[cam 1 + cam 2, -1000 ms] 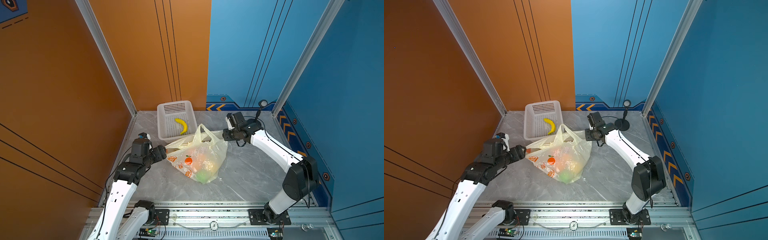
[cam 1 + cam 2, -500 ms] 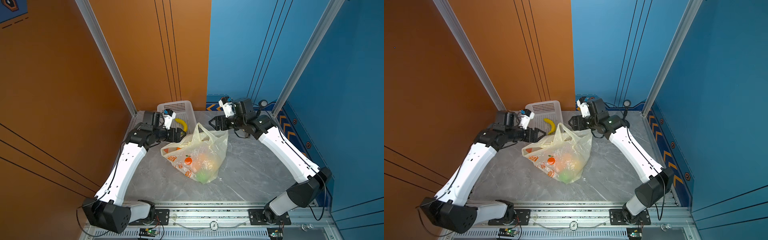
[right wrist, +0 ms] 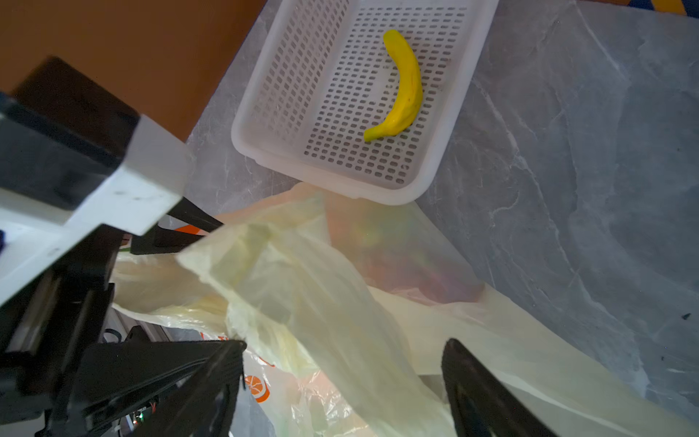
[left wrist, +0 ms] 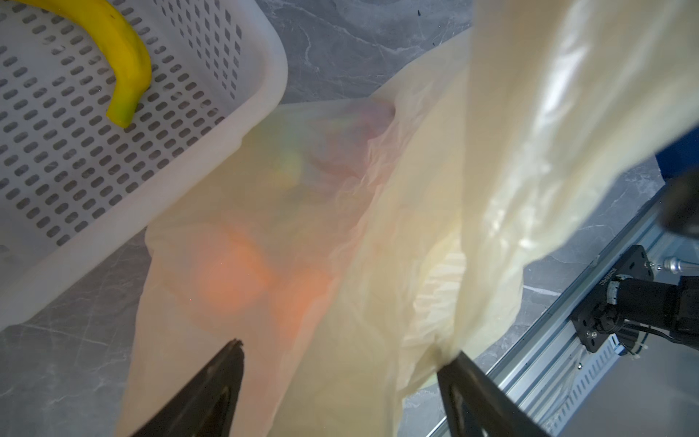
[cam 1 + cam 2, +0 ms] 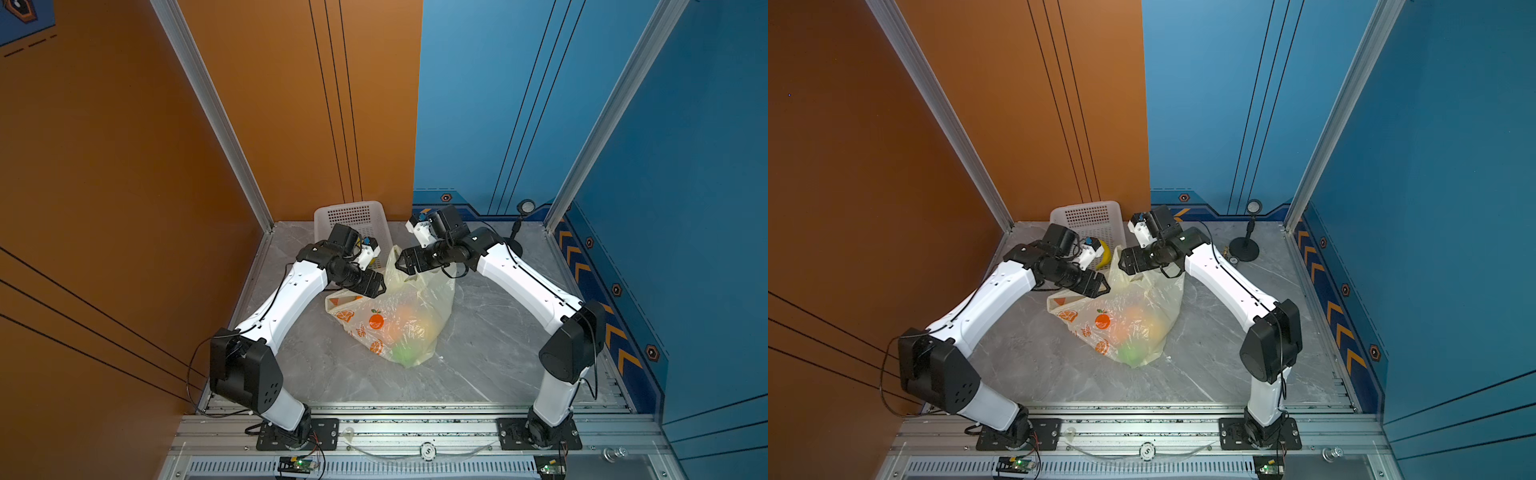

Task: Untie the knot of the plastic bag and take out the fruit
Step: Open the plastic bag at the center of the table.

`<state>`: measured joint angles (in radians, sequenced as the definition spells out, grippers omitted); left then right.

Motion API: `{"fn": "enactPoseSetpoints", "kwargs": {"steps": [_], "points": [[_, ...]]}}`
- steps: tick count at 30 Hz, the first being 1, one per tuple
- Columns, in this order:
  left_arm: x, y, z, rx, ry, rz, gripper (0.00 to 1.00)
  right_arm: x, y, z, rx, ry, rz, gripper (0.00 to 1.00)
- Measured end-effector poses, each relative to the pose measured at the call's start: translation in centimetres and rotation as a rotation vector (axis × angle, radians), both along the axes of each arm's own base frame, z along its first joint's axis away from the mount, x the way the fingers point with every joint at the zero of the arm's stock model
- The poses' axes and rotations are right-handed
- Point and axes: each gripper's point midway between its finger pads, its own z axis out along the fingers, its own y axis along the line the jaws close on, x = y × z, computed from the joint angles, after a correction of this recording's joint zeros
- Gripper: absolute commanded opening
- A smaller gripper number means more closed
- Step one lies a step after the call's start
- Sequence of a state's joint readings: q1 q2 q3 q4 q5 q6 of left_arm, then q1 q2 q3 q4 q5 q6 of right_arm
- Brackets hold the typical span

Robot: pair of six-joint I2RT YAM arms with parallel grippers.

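So, both arms are hunched over the plastic bag point(image 5: 409, 328), which lies slumped roughly mid-table on the grey marble top point(image 5: 490, 345), mouth end toward 12 o'clock in both top views. Most of the fruit point(image 5: 405, 318) is inside it. Through the film you get orange blobs in the middle and a green fruit point(image 5: 403, 353) down at the bag's 6 o'clock end.

The left gripper point(image 5: 379, 286) sits at the bag's 11 o'clock corner with its jaws spread wide. In its wrist view the pale film fills the gap between the black fingers point(image 4: 212, 386). A loose handle strip point(image 4: 548, 132) drapes down onto the tip of the far finger, but nothing is actually pinched.

The right gripper point(image 5: 400, 264) is at the bag's 12 o'clock, just beside the bit of handle that pokes up there. Its jaws are also wide apart, and its wrist view shows crinkled film point(image 3: 302, 287) under the gap. Can't tell if those fingers touch the plastic.

The two grippers are near each other, with the raised handle between them.

The white perforated basket point(image 5: 345, 210) is at 11 o'clock from the bag, by the back wall, and the bag's top edge comes right up to its near rim. A banana point(image 3: 406, 90) lies alone in it.

A little black stand point(image 5: 1244, 251) sits at 2 o'clock, well apart from the bag.
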<state>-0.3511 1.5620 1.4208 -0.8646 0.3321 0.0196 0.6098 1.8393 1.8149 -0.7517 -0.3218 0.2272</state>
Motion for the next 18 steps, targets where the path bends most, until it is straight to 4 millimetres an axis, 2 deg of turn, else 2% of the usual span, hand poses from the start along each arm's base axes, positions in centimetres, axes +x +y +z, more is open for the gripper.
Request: {"fn": "enactPoseSetpoints", "kwargs": {"steps": [6, 12, 15, 18], "points": [[0.4, 1.0, 1.6, -0.062, -0.076, 0.045, 0.81, 0.7, -0.6, 0.1, -0.004, -0.017, -0.013, 0.86], [2.5, 3.8, 3.5, -0.166, -0.133, 0.172, 0.72, 1.3, -0.2, 0.9, 0.047, -0.030, -0.014, 0.75], [2.7, 3.0, 3.1, -0.188, -0.116, 0.153, 0.71, 1.3, 0.4, 1.1, 0.070, -0.027, -0.004, 0.75], [2.6, 1.7, 2.0, -0.199, -0.076, 0.120, 0.66, 1.2, 0.7, 1.0, 0.081, -0.022, 0.000, 0.74]]}}
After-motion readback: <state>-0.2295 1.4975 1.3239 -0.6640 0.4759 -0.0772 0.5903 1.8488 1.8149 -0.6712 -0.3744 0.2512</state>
